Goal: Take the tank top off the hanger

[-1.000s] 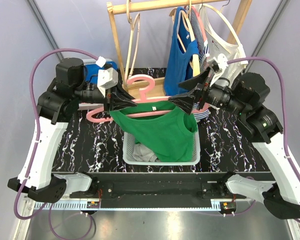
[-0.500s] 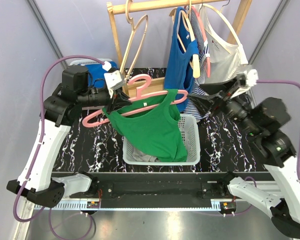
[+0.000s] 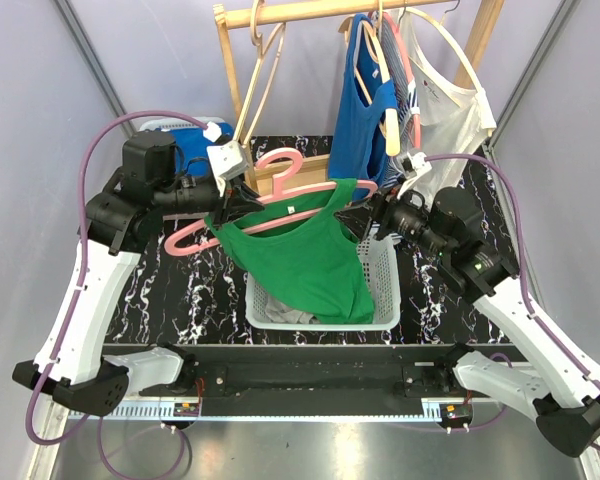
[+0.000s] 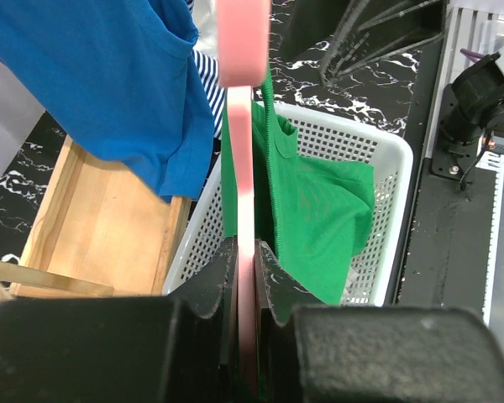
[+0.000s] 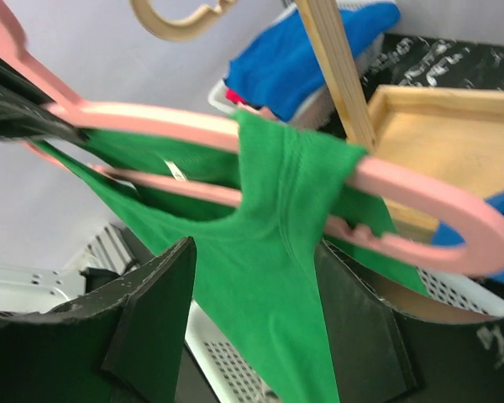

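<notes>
Half a second back the right arm was stretched high toward the right edge. It has since swung inward and dropped, and the right gripper (image 3: 373,214) now sits at the right end of the pink hanger (image 5: 151,117). The left arm has not shifted in that time. Its shoulder stands tall at the far left and its forearm runs level toward the middle. The left gripper (image 3: 230,197) is clenched on the hanger near its left shoulder, and the left wrist view shows both fingers (image 4: 214,290) pressed flat against the pink bar.

The hanger is held in the air and about level. The green tank top (image 3: 310,260) is still on it, and its lower half hangs into the white basket (image 3: 382,272) on the black marbled table (image 3: 180,290). In the right wrist view one strap drapes over the hanger's upper bar. The right fingers (image 5: 155,319) stand apart on either side of that strap, released and not pinching it.

A small white tag (image 3: 302,212) shows at the neckline, too small to read. Behind, a wooden rack (image 3: 230,70) carries a blue top (image 3: 358,110) and a white top (image 3: 442,100). Whether the white top has any print cannot be read from these views.
</notes>
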`<state>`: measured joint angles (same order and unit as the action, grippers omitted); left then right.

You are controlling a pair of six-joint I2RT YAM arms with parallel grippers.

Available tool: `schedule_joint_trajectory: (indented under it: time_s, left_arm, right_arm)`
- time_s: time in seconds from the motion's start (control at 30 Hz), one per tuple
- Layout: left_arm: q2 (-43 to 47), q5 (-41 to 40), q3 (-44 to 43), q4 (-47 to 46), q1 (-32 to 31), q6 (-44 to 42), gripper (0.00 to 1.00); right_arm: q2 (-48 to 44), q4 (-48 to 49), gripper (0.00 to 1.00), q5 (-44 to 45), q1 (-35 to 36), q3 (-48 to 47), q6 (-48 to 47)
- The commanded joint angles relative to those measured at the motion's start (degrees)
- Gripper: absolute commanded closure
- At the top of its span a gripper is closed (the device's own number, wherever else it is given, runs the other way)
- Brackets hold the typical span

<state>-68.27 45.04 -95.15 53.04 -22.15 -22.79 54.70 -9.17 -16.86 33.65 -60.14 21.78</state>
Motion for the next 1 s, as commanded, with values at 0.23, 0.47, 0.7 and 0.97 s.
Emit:
schedule_joint_trajectory:
  time_s: [0.23,0.47,0.7,0.97]
  left_arm:
    - [2.18,4.44,-3.28,-4.52,0.09,1.95,1.0]
    - [1.74,5.41,-4.16,-4.52,-0.08,2.04,1.0]
    - [1.65,6.2,-4.34,-4.35,-0.26,2.04,1.0]
    - [1.3,6.82,-4.78,-4.17,-0.61,2.39,1.0]
  right_arm:
    - [2.17,9.97,0.34,-2.56,0.1,-0.77,2.22]
    - [1.12,6.36,0.28,-0.98,0.1,-0.86,0.81]
    - [-1.34,4.77,0.26,0.51,0.1,1.34,-0.69]
    - [0.67,7.58,0.3,-0.45,0.1,0.81,0.28]
